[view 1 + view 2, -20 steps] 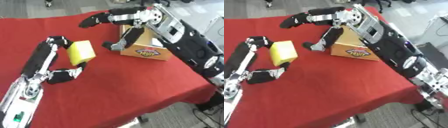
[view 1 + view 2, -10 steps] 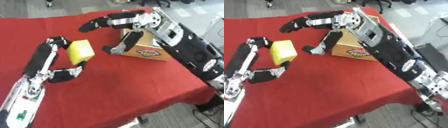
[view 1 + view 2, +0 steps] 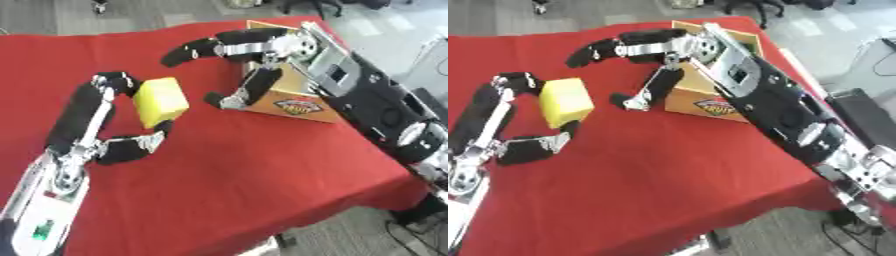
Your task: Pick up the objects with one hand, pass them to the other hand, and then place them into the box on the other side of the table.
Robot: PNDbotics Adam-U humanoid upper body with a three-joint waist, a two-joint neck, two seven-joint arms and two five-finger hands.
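Apparently light and soft like a sponge, the yellow block (image 3: pixel 160 101) sat pinched in the left hand (image 3: pixel 114 117) just left of the cardboard box (image 3: pixel 293 100), while the right hand (image 3: pixel 229 67), spread wide and empty, should take its free flat sides.

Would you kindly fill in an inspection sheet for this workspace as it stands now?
Surface: table under a red cloth, lying askew in view.
Job's things: yellow block held in the left hand; cardboard box at the table's right side, printed label facing forward.
Clutter: nothing seen.
Hands: left hand curled round the yellow block; right hand open, fingers spread, reaching toward the block, not touching it.
Cables: dark cable on the floor, lower right.
Surroundings: grey floor; chair base beyond the far edge.
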